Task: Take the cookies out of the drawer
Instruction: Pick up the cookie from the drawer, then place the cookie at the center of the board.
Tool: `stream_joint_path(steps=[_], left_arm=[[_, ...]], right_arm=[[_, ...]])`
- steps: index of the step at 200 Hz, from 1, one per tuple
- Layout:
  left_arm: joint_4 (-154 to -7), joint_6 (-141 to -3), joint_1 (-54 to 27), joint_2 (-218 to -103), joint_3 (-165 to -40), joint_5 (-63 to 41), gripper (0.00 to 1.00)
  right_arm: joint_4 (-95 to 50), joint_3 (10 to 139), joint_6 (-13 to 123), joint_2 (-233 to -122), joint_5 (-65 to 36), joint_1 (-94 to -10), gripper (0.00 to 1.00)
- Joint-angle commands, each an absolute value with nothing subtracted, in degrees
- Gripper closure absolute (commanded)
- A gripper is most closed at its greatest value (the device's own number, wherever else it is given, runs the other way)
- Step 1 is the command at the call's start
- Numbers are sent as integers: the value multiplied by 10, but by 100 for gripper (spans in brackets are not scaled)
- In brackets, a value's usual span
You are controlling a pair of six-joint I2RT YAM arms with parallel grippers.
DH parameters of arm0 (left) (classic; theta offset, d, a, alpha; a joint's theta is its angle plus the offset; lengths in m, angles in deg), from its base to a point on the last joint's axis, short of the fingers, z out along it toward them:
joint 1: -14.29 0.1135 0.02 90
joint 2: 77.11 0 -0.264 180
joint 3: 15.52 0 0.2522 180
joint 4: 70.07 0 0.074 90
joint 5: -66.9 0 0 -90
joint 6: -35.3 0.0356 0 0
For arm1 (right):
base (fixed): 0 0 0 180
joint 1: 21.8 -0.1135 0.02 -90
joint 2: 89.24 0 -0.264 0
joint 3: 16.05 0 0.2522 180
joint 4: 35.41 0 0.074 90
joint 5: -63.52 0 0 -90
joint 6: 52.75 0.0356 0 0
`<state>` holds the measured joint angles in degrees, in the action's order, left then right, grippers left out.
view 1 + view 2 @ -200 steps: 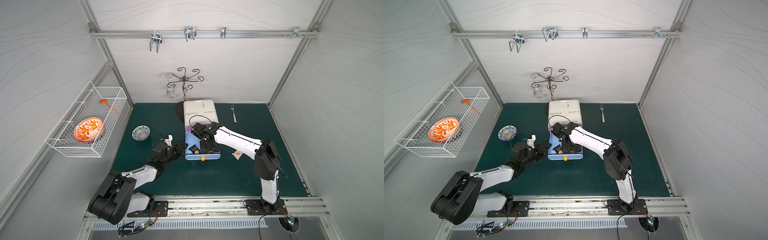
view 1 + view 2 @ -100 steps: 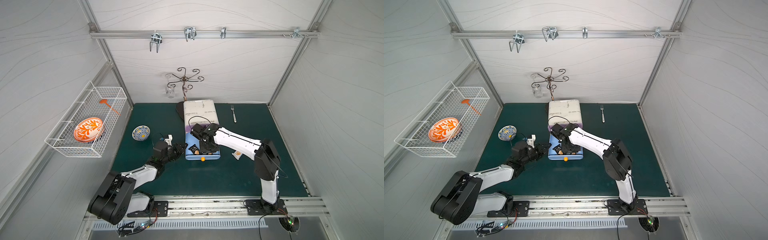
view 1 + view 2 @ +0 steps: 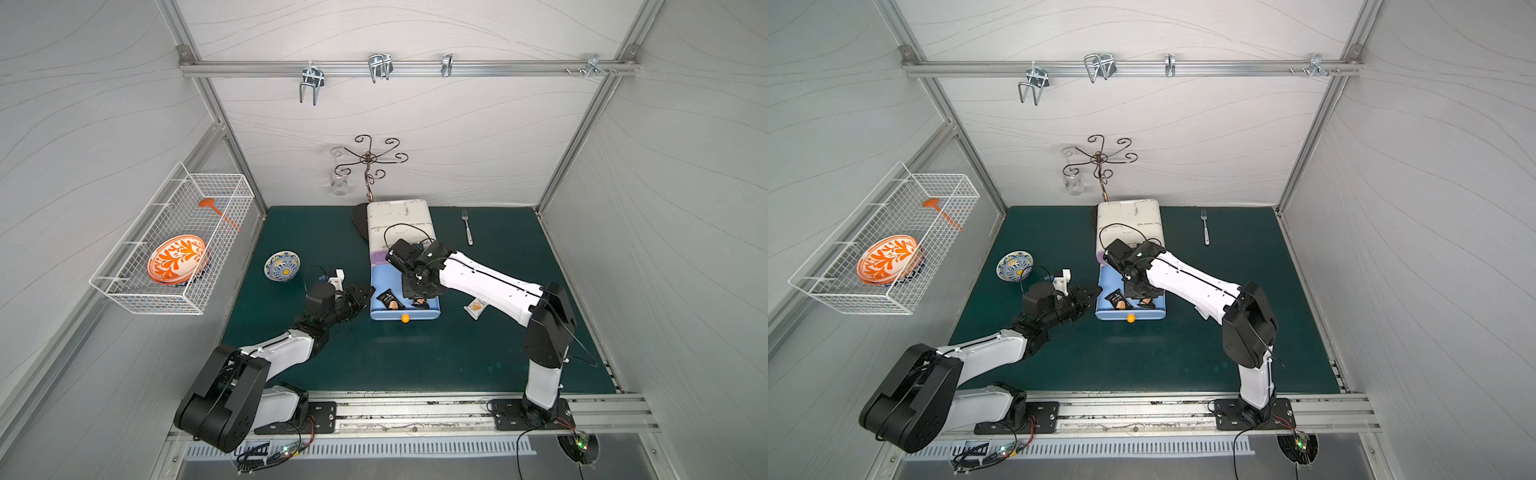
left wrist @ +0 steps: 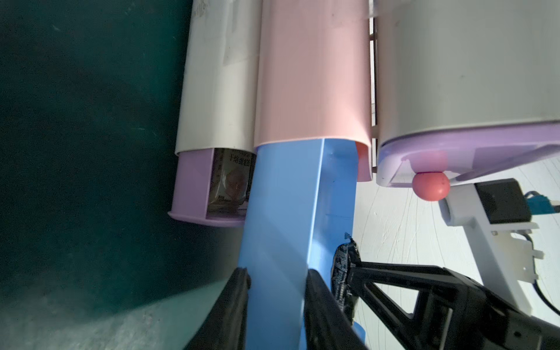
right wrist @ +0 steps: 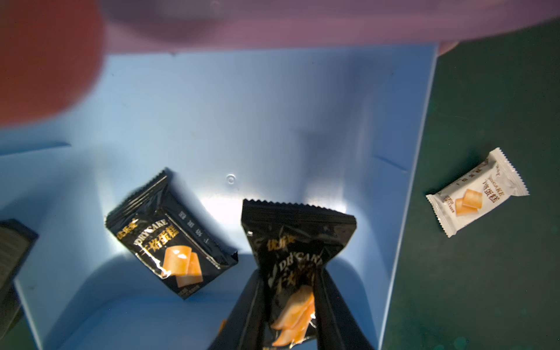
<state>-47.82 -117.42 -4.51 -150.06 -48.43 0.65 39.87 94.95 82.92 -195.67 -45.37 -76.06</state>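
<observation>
Nearest the rail, the left gripper (image 4: 277,281) is closed on the side wall of the blue drawer (image 4: 281,212), with one finger set at its top edge and the other at its bottom edge. The drawer is drawn well out of the cabinet (image 3: 399,220) over the mat (image 3: 415,357). The right gripper (image 5: 289,281) is lowered into the drawer, and a black packet (image 5: 300,239) is pinched at its printed end between the narrowly closed jaws. A second black packet (image 5: 169,236) is left flat on the drawer floor just beside it, apart from the fingers. A white packet (image 5: 477,192) is laid on the mat outside the drawer, near its right wall. Under the blue drawer, a purple drawer (image 4: 191,188) is partly open, and what appears to be another packet (image 4: 230,181) is glimpsed inside. Farther back, a bowl (image 3: 282,266) and a fork (image 3: 467,226) are set on the mat on either side of the cabinet.
</observation>
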Motion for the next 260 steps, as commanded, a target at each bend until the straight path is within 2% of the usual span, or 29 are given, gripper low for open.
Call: stream_joint_path(steps=[1,39,85,137,146,159,175,201,232,260], left_arm=[[-463,-1167,-44,-1494,-513,-6,65],[-464,-1168,-44,-1497,-517,-8,65],[-470,-1166,-44,-1500,-526,-8,65],[-474,-1166,-44,-1499,-530,-12,65],[-474,-1166,-44,-1501,-532,-12,65],[-472,-1167,-44,-1503,-533,-13,65],[-474,-1167,-44,-1505,-537,-15,65],[-469,-1168,-44,-1513,-543,-17,65],[-469,-1171,-45,-1520,-552,-19,65],[-471,-1172,-44,-1518,-556,-24,65]], right_arm=[[414,952,836,-1914,-458,-750,70],[459,948,819,-1874,-463,-718,69],[458,888,767,-1821,-447,-614,69],[425,867,727,-1878,-415,-542,65],[416,867,724,-1888,-410,-534,61],[418,877,730,-1898,-401,-521,44],[407,885,734,-1886,-378,-512,30],[321,840,734,-1827,-278,-497,19],[148,702,768,-1749,-71,-451,17],[40,625,775,-1744,69,-433,16]])
